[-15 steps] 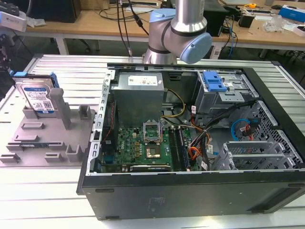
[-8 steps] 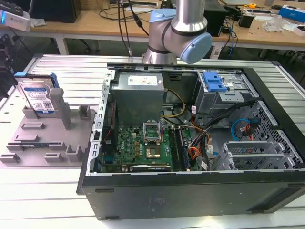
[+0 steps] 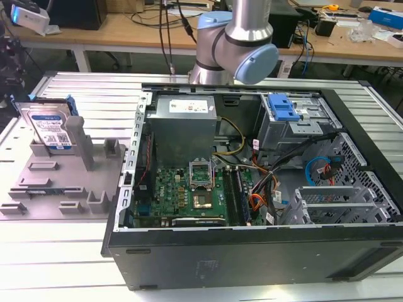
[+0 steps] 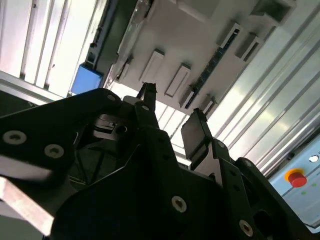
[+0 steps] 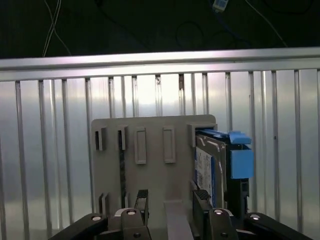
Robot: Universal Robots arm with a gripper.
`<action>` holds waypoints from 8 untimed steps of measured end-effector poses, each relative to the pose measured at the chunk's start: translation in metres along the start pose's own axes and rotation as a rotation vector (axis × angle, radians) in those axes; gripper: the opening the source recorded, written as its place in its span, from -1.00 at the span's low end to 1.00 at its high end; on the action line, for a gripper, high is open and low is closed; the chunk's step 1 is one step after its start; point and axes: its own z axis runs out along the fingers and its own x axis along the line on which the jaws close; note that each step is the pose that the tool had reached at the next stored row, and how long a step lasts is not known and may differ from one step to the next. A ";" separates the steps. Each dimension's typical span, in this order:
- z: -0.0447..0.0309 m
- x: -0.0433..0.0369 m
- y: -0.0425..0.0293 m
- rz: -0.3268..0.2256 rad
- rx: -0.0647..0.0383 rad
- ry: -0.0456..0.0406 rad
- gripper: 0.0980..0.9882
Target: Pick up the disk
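The disk (image 3: 50,129) is shown stood on edge in an end slot of the grey rack (image 3: 63,189), seemingly so that its flat sides can be pinched, while the gripper (image 5: 171,196), spread open and empty, is aimed at the rack from well apart.

The robot arm (image 3: 234,38) is a thick silver-grey metal tube that ends in a rounded joint. A pale blue round cap (image 3: 259,61) sits at the joint's four o'clock side, and a second blue cap (image 3: 213,19) at ten o'clock. The gripper (image 4: 172,112) is matt black, built of flat angular links fastened with small silver screws (image 4: 179,202). It has two narrow black fingers (image 5: 141,200).
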 end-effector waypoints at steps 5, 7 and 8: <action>-0.0003 -0.0229 0.0012 -0.008 0.000 0.0019 -0.14; -0.0004 -0.0369 0.0018 -0.012 0.000 0.0026 -0.14; -0.0006 -0.0422 0.0021 -0.014 0.000 0.0029 -0.14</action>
